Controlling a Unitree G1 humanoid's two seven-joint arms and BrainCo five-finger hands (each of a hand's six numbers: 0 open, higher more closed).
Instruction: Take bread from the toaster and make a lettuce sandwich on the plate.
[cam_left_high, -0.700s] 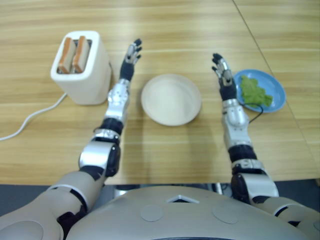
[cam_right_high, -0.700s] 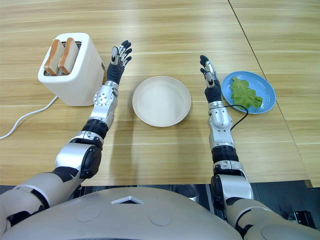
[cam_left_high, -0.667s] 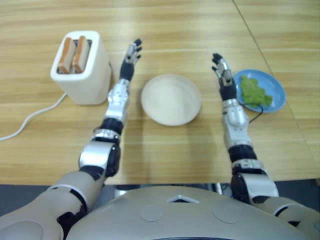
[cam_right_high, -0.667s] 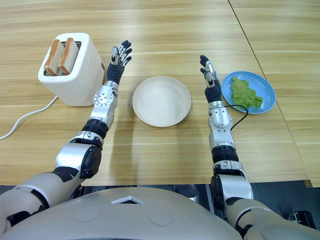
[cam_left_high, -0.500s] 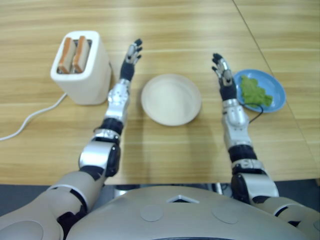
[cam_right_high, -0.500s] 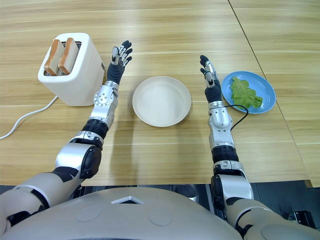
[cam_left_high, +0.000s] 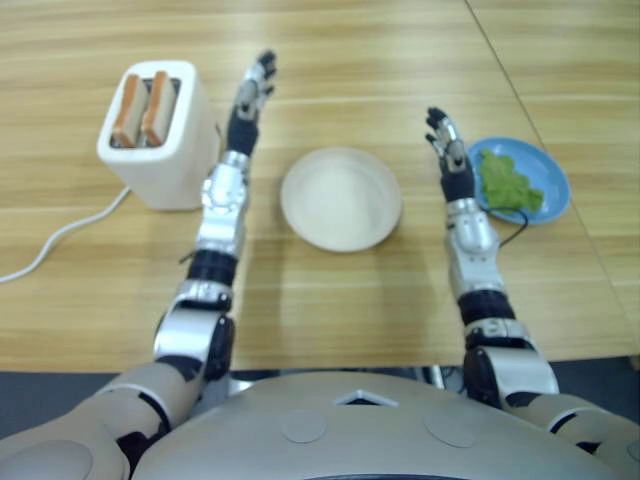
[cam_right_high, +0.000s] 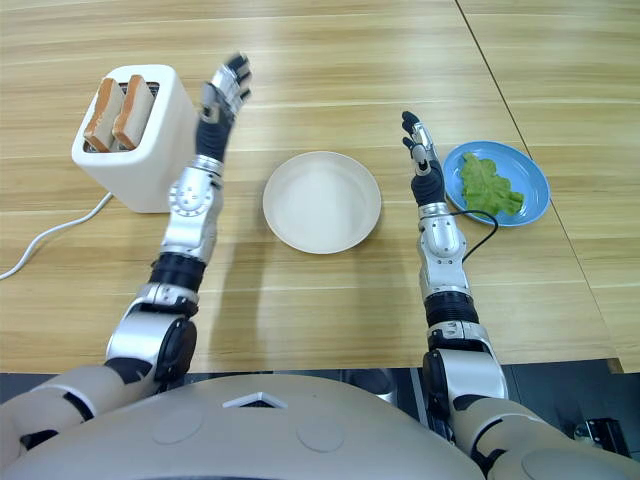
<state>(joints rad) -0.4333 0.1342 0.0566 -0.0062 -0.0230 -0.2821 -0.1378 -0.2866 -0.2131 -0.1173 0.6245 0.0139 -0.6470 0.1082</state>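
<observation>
Left hand (cam_right_high: 225, 85) released, fingers stretched out, nothing in it. It's up and left of the cream plate (cam_right_high: 322, 201), on the toaster side. Right hand (cam_right_high: 418, 140) also slack and empty, fingers straight, just right of the plate, between it and the blue dish (cam_right_high: 531, 172).

White toaster (cam_right_high: 125, 140) sits left of the plate, well apart from it, with the left forearm in the gap between. Two bread slices (cam_right_high: 115, 100) stand upright in its slots, tops poking out, side by side. Neither has been taken. The plate is bare. Lettuce (cam_right_high: 485, 183) lies in the blue dish, right of the plate. Power cord (cam_right_high: 40, 245) trails off the toaster, away from the plate.

Key relation: bread lies to the left of the left hand, close beside it. The right hand is on the far side of the plate, so the left hand is clearly nearer. The slices' long axis runs away from the robot, the slots parallel to the forearm. My read: the pick needs the hand to shift left over the slots and pinch a slice across its thin faces, then pull straight up.
</observation>
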